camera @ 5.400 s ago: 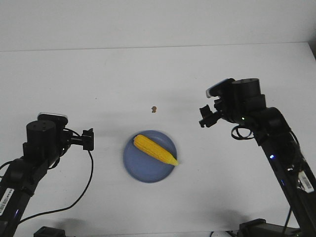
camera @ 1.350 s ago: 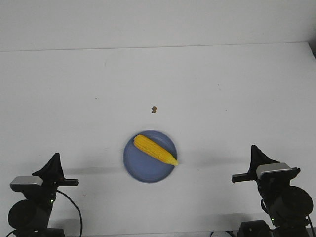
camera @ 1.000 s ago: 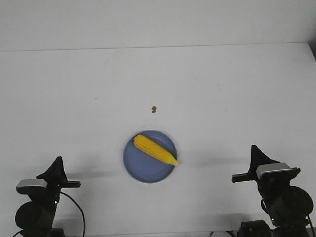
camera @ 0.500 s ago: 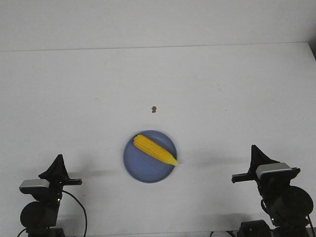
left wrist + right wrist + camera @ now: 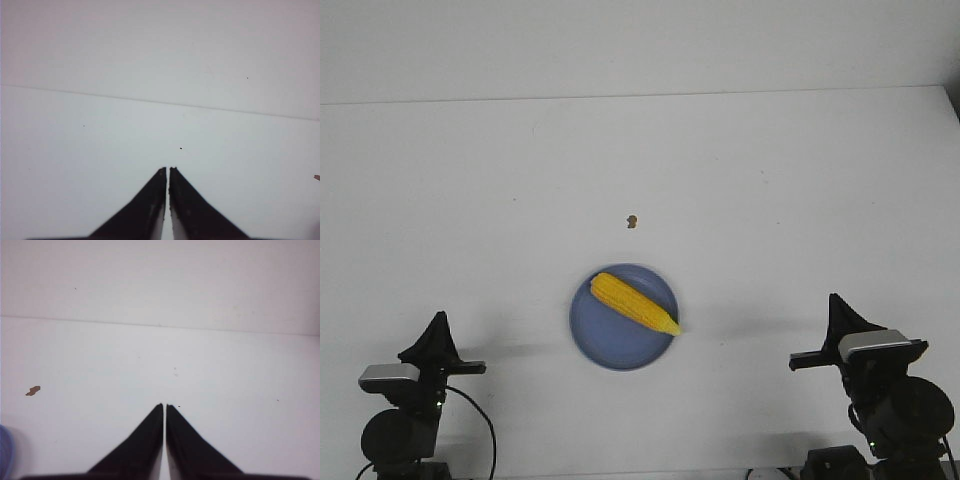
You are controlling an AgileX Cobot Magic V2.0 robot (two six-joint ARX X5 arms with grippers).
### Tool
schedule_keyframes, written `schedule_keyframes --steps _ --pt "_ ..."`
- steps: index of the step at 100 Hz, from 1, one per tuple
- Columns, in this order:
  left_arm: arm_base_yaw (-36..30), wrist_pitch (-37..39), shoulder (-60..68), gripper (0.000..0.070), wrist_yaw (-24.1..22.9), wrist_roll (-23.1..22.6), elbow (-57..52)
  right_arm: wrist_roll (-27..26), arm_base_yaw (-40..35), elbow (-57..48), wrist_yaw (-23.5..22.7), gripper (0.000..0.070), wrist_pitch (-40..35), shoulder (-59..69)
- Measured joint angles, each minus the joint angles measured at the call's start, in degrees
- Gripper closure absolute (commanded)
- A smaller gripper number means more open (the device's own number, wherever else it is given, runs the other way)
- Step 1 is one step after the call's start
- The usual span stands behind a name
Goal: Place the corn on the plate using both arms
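Observation:
The yellow corn (image 5: 632,303) lies slantwise on the round periwinkle-blue plate (image 5: 610,345) near the table's front middle, its pointed end at the plate's right rim. My left gripper (image 5: 439,322) is shut and empty at the front left, well apart from the plate; its fingers are pressed together in the left wrist view (image 5: 167,170). My right gripper (image 5: 834,300) is shut and empty at the front right; the right wrist view (image 5: 164,406) shows its fingers together and a sliver of the plate (image 5: 4,452) at the edge.
A tiny brown speck (image 5: 632,221) lies on the white table behind the plate; it also shows in the right wrist view (image 5: 33,390). The table's far edge meets a pale wall (image 5: 640,45).
Both arms drew back from beside the plate to the table's front corners. Both arms are now still. The corn and plate have not moved.

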State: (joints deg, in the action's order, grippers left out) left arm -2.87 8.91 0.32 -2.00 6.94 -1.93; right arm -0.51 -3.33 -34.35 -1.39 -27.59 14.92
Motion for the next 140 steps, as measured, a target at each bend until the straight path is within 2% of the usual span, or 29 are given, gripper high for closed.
schedule_keyframes --steps 102,117,140 --pt "0.00 0.00 0.00 0.0688 0.00 0.00 0.00 0.07 0.00 0.00 0.13 0.0688 0.33 0.00" --pt "0.00 0.00 0.00 0.0688 0.00 0.00 0.00 0.35 0.00 1.77 0.13 0.0687 4.11 -1.97" --pt "0.00 0.00 0.00 0.0688 0.00 0.00 0.00 0.72 0.00 11.43 0.13 0.0687 13.94 -8.98"
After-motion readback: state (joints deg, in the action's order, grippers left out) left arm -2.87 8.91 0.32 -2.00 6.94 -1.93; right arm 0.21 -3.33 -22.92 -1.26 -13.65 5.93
